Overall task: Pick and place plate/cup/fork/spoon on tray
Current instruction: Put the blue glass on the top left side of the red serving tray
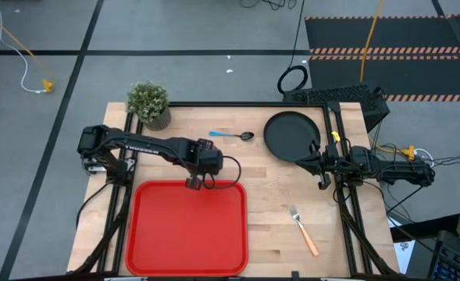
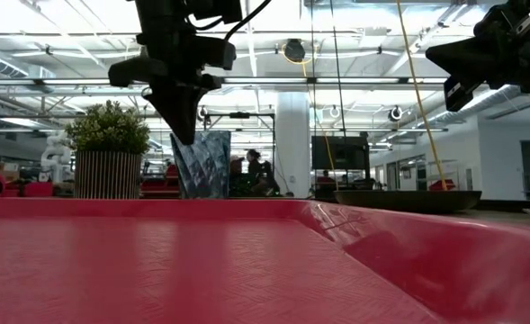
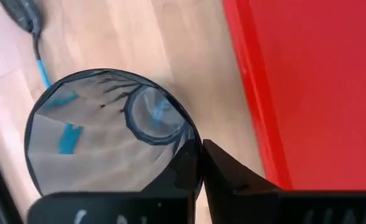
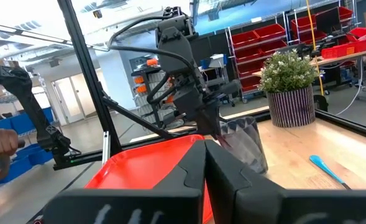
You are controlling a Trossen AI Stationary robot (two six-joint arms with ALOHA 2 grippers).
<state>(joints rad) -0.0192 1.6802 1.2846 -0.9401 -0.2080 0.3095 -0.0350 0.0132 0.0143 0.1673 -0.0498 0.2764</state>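
The left gripper [image 3: 200, 163] pinches the rim of the cup [image 3: 108, 134], which stands on the table just past the tray [image 1: 187, 230] at its twelve o'clock edge. It should lift straight, clearing the rim, and keep the cup upright. The right gripper [image 1: 321, 162] waits closed at three o'clock.

table [image 1: 276, 195]: light wood | on it: tray [image 1: 187, 226], plate [image 1: 290, 134], fork [image 1: 303, 229], spoon [image 1: 231, 135], plant [image 1: 149, 104]

My left gripper [image 1: 194, 183] sits frame centre, at the tray's [image 1: 159, 242] upper edge, cup [image 2: 202, 165] there too. Tray lower centre-left. Plant [image 1: 149, 104] upper left. Spoon [image 1: 231, 136] above centre, plate [image 1: 289, 134] to its right. Fork [image 1: 303, 229] lower right.
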